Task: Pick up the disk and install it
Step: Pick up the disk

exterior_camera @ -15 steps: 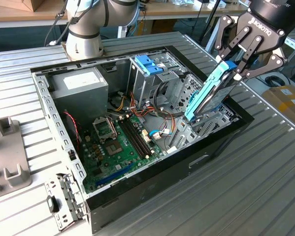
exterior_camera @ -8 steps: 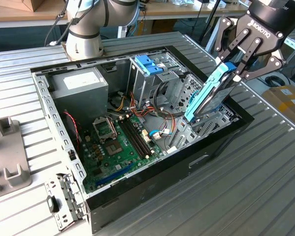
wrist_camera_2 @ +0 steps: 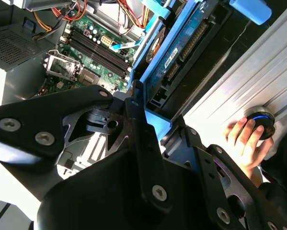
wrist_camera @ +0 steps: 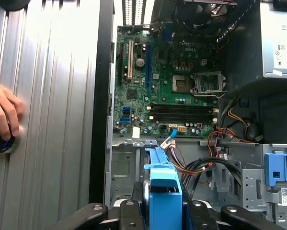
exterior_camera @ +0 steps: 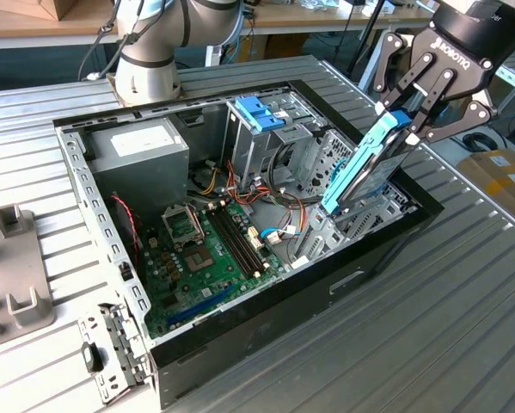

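Note:
The disk point(exterior_camera: 360, 172) is a flat drive in a blue plastic frame. It hangs tilted, its lower end dipping into the open computer case point(exterior_camera: 79, 185) at the exterior view's right end. My gripper point(exterior_camera: 401, 120) is shut on the disk's upper end, one black finger on each side. In the second wrist view the disk point(wrist_camera_2: 181, 43) runs away from the gripper point(wrist_camera_2: 155, 120) with its circuit-board side showing. In the first wrist view the disk's blue frame point(wrist_camera: 165, 191) stands edge-on between the fingers point(wrist_camera: 126, 213), above the metal bay.
Inside the case lie the green motherboard point(exterior_camera: 205, 249), a grey power-supply box point(exterior_camera: 141, 151) and a metal drive cage with a blue handle point(exterior_camera: 261, 112). Loose cables point(wrist_camera: 215, 163) run beside the bay. A person's hand point(wrist_camera_2: 246, 139) rests on a round knob. A grey fixture point(exterior_camera: 12, 275) stands at the exterior view's left.

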Action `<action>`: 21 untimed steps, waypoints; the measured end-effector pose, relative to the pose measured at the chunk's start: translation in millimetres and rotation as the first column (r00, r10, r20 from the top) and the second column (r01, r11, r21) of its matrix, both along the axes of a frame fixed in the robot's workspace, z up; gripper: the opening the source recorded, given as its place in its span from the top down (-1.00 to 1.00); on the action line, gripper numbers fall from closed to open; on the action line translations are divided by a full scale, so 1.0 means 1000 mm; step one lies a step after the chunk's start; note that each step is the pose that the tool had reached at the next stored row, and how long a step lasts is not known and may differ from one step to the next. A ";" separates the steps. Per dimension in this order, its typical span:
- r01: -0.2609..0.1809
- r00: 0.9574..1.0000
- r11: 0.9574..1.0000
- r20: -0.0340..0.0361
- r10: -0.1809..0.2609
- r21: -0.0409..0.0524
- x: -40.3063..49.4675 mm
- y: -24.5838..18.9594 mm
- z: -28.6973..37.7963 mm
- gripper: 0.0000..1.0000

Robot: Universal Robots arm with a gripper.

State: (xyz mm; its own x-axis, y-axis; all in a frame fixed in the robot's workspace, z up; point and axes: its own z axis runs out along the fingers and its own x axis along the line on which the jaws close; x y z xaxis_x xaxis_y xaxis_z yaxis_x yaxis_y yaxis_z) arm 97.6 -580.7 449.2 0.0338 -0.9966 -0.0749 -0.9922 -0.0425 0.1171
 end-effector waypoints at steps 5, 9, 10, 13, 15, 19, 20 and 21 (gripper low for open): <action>0.000 1.000 1.000 0.000 0.000 0.000 0.0000 -0.0010 -0.0021 0.26; 0.000 1.000 1.000 0.000 0.000 0.001 0.0000 -0.0022 -0.0015 0.26; 0.000 1.000 1.000 0.000 0.000 0.001 0.0000 -0.0024 -0.0003 0.26; 0.000 1.000 1.000 0.000 0.000 0.000 0.0000 -0.0027 0.0020 0.26; 0.000 1.000 1.000 0.000 0.000 0.000 0.0000 -0.0028 0.0022 0.26; 0.000 1.000 1.000 0.000 0.000 0.000 0.0000 -0.0029 0.0048 0.26; 0.000 1.000 1.000 0.000 0.000 0.000 0.0000 -0.0030 0.0051 0.26; 0.000 1.000 1.000 0.000 0.000 0.000 0.0000 -0.0030 0.0057 0.26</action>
